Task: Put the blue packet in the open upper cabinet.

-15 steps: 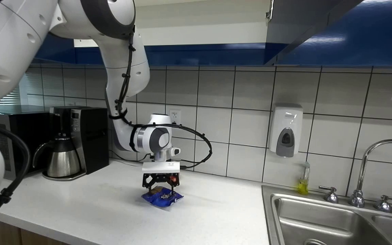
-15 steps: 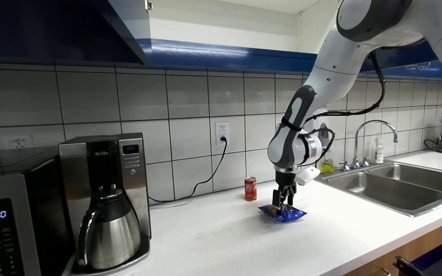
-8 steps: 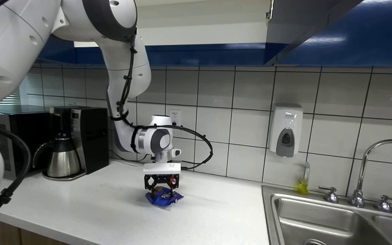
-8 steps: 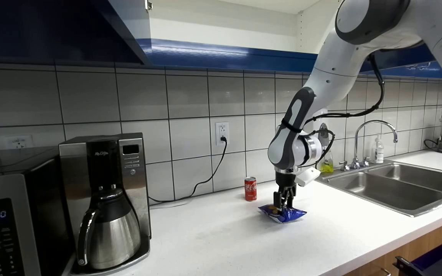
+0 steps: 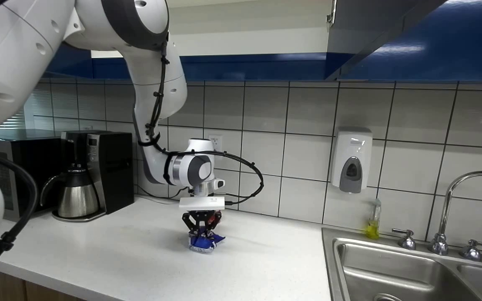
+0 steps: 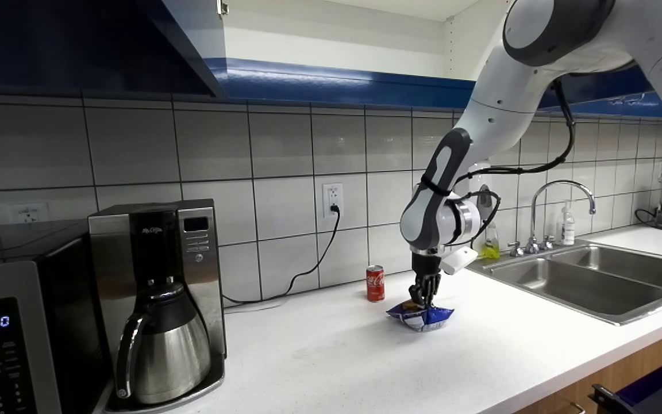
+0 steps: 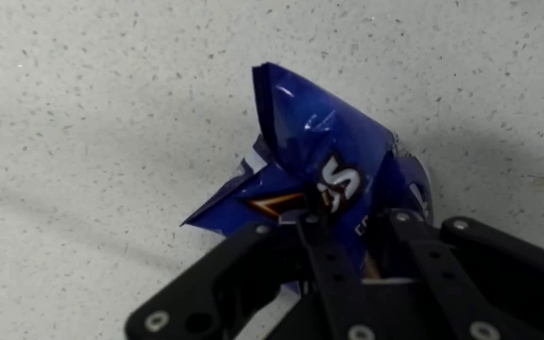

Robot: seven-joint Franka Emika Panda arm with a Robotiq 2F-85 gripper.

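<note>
The blue packet point(image 7: 319, 113) lies on the white counter, crumpled, its middle pinched up and its ends creased outward. My gripper point(image 5: 202, 235) points straight down over it, the jaws drawn in and shut on the packet from both sides. From the wrist, the gripper point(image 7: 347, 208) shows dark fingers with folded blue foil between them. The packet point(image 6: 421, 319) appears to rest against the counter still. Above, in both exterior views, is the open upper cabinet point(image 6: 331, 43), with its pale interior and blue lower trim; the arm covers part of it.
A red can point(image 6: 375, 283) stands behind the packet, near the tiled wall. The coffee maker point(image 6: 161, 310) and microwave point(image 6: 32, 322) are to one side, the sink point(image 5: 391, 267) to the other. Open blue cabinet doors point(image 5: 425, 46) point(image 6: 95, 52) flank the cabinet opening.
The gripper's fingers have come together from wide apart, bunching the packet between them; it looks narrower and more folded. The arm has shifted only slightly.
</note>
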